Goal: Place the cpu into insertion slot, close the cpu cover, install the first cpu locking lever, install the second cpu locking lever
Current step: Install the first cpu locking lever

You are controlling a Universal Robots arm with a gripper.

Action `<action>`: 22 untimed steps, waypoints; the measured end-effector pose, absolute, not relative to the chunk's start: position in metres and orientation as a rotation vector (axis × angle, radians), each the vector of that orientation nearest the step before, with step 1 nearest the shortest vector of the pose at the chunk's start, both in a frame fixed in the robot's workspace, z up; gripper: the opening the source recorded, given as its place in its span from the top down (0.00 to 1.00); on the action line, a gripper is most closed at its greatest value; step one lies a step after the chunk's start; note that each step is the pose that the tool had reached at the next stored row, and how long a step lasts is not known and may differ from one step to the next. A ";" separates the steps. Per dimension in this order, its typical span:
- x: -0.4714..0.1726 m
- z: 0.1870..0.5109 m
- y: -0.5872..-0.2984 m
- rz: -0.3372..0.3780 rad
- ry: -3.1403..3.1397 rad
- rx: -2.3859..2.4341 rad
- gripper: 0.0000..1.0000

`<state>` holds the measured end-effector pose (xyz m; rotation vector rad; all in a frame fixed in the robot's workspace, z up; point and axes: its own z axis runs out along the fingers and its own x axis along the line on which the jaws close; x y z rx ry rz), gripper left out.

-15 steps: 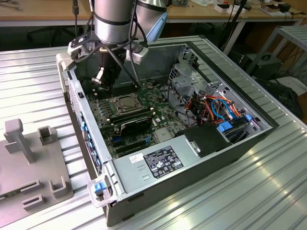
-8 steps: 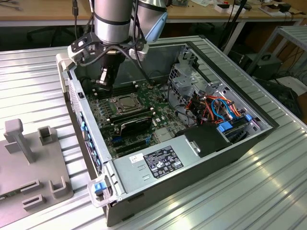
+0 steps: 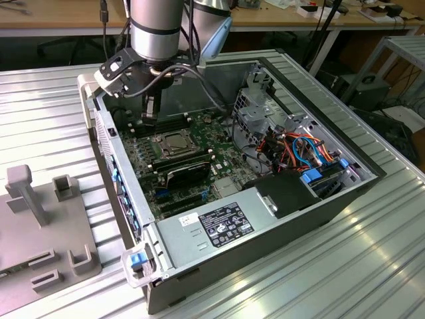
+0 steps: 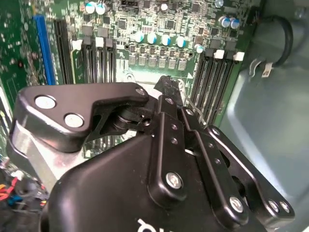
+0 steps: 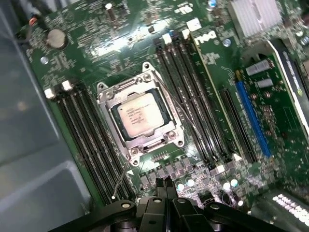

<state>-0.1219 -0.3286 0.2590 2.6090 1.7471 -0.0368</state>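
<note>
First wrist view: square silvery cpu (image 5: 140, 118) (flat) in cpu cover (image 5: 126, 89)

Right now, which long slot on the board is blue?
The blue slot is the one lying between the memory slots and the black card; every other long slot is black.

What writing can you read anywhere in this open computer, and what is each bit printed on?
Only one word here can be read for certain.
White label on the power supply: print too small.
Top plate of the cpu: faint markings, illegible.
White mark on the circuit board: DELL.
White lettering on the gripper: cut off at the edge.
</note>
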 end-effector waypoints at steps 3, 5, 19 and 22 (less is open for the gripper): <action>-0.122 0.259 -0.329 -0.037 1.826 2.553 0.89; -0.122 0.259 -0.329 -0.037 1.876 2.517 0.89; -0.122 0.259 -0.329 -0.036 1.966 2.445 0.89; -0.122 0.259 -0.329 -0.036 1.967 2.445 0.89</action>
